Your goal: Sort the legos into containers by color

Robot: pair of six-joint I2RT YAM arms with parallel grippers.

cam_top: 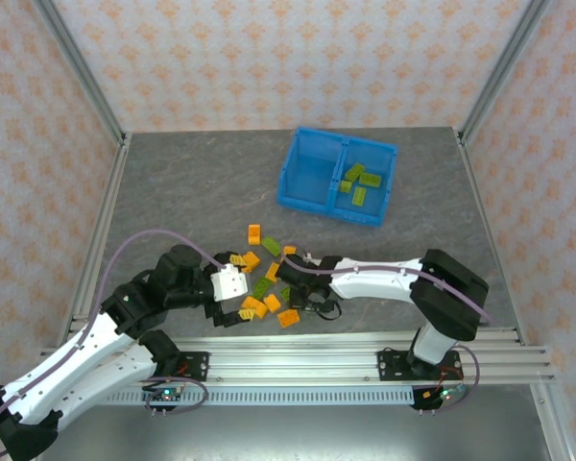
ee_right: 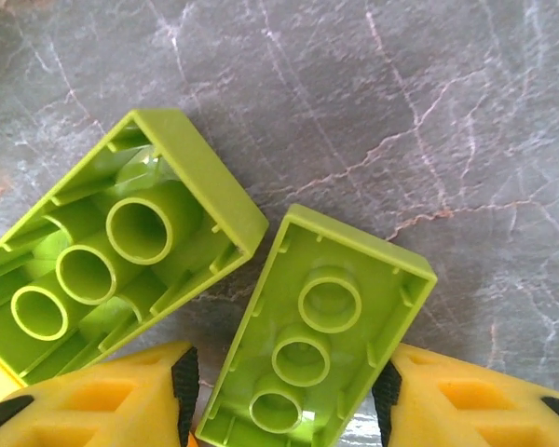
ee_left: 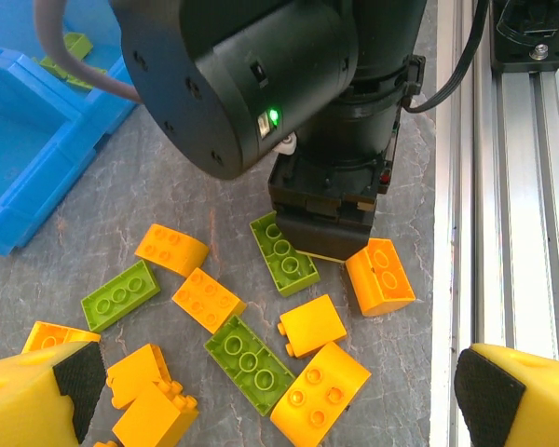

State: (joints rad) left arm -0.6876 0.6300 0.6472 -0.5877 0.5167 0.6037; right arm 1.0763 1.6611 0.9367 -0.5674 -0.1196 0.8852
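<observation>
Right gripper [ee_right: 284, 384] is down on the table [cam_top: 192, 192], in among the loose bricks [cam_top: 265, 283] by the middle of the near edge, orange and green all mixed together. Its yellow fingers [ee_right: 93, 405] stand narrow on either side of one green brick [ee_right: 321, 326], pads right beside its long sides. Whether they are actually pinching it, I cannot tell. A second green brick [ee_right: 112, 256] lies just beside the first, corners almost touching, outside the fingers.

Left gripper [ee_left: 275, 386] hangs over the same pile, jaws spread wide, with the bricks lying on the table below it. From its camera, the right arm's black wrist stands over a green brick, and orange ones are scattered close around it.

Toward the far edge, right of centre, sits the blue bin [cam_top: 326, 213], well apart from the pile. Its right compartment [cam_top: 382, 163] holds a handful of green bricks [cam_top: 358, 181]
</observation>
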